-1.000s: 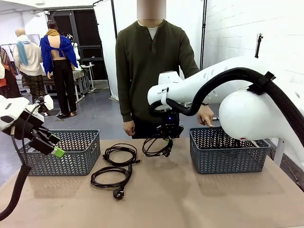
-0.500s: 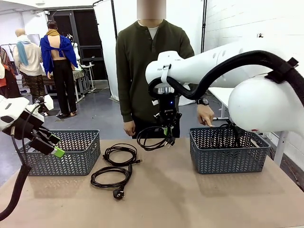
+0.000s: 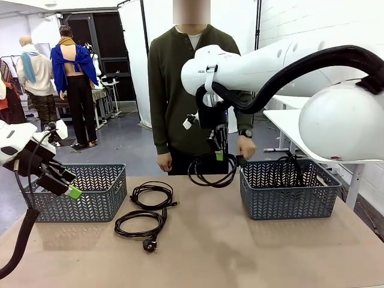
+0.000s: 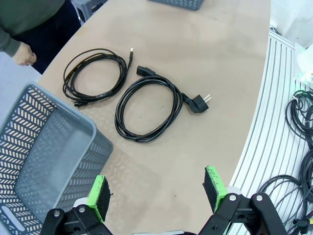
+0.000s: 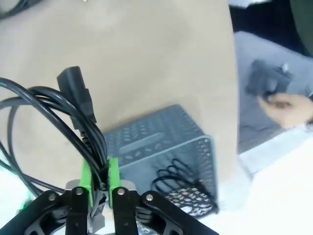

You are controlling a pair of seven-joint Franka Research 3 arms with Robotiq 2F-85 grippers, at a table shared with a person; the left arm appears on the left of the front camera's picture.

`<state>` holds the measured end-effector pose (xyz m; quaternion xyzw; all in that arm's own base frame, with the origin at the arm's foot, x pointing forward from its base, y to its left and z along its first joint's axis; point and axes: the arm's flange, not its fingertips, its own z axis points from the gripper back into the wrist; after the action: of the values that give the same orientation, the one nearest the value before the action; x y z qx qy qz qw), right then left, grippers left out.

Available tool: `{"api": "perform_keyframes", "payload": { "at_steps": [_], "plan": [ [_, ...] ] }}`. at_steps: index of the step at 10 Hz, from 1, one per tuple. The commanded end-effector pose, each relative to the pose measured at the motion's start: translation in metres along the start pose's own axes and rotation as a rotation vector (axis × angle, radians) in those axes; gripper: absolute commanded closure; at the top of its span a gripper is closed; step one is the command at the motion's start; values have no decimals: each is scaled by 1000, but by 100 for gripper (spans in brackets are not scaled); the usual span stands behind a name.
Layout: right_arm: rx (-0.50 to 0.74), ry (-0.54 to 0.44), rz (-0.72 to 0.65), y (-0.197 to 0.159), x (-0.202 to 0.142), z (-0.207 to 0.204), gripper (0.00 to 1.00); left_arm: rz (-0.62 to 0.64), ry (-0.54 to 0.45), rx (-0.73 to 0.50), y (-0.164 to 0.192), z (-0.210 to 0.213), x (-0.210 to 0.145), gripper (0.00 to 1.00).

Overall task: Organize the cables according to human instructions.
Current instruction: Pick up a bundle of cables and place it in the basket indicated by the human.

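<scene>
My right gripper (image 3: pixel 219 153) is shut on a black cable coil (image 3: pixel 211 171) that hangs in the air just left of the right grey basket (image 3: pixel 288 191). In the right wrist view the green pads (image 5: pixel 87 172) pinch the cable's strands (image 5: pixel 58 105), and its plug end sticks up. Another cable (image 3: pixel 294 164) lies inside that basket (image 5: pixel 161 142). Two more coils rest on the table: a thinner one (image 3: pixel 152 193) (image 4: pixel 95 73) and one with a round plug (image 3: pixel 141 223) (image 4: pixel 149 110). My left gripper (image 3: pixel 65 182) (image 4: pixel 156 191) hangs open over the table's left side, apart from them.
The left grey basket (image 3: pixel 78 193) (image 4: pixel 44 156) stands at the table's left. The person stands at the far edge, one hand (image 3: pixel 245 147) close to the right basket's rim and the other (image 4: pixel 22 54) hanging by the table. Loose cables (image 4: pixel 298 112) lie beyond the table's near edge.
My right gripper has lifted the coil off the table and carried it up and right, toward the right basket. The left arm has stayed still.
</scene>
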<state>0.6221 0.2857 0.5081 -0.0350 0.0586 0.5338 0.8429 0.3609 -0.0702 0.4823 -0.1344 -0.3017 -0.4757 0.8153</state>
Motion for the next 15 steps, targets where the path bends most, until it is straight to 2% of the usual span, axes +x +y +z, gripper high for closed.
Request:
{"api": "perform_keyframes", "payload": {
  "at_steps": [1,2,3,4,9,12,15],
  "plan": [
    [-29,-35,75,5,-17,-5,100,-16,-13,-15,4,-1,-3,0],
    [-31,-30,62,10,-20,-7,100,-16,-13,-15,4,-1,-3,0],
    [-2,-66,1,16,-24,-11,100,-16,-13,-15,4,-1,-3,0],
    [-23,-18,66,-1,-6,3,100,-16,-13,-15,4,-1,-3,0],
    [-16,-24,59,1,-9,-4,100,-16,-13,-15,4,-1,-3,0],
    [-37,-21,70,-14,-51,11,100,-16,-13,-15,4,-1,-3,0],
    [-95,-85,106,-27,-98,20,100,-16,-13,-15,4,-1,-3,0]
  ]
}}
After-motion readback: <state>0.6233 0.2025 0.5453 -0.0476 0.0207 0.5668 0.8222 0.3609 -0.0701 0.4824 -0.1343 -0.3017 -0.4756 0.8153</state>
